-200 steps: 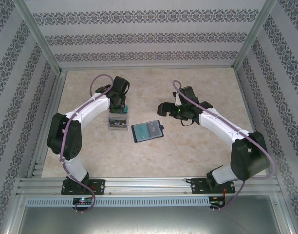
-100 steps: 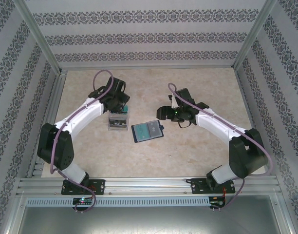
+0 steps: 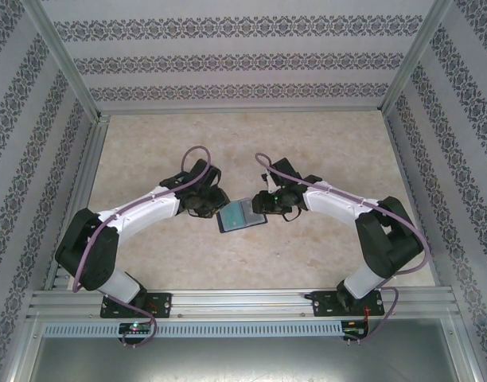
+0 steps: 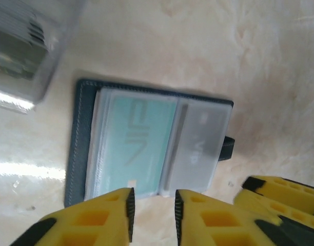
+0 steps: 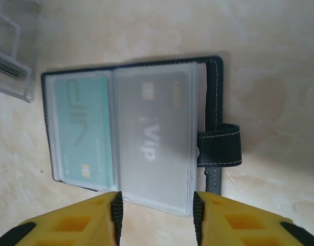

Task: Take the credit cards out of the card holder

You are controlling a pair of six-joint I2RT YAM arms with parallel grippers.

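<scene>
Leaning in from both sides, left gripper [image 4: 153, 200], jaws a slit apart, and right gripper [image 5: 157, 201], half spread, hover empty over the open navy stitched card holder [image 3: 241, 215] at the table [image 3: 148, 143] centre; teal credit card [image 5: 85, 130] and grey credit card [image 5: 154, 138] lie under glossy clear sleeves [image 5: 194, 128].
</scene>
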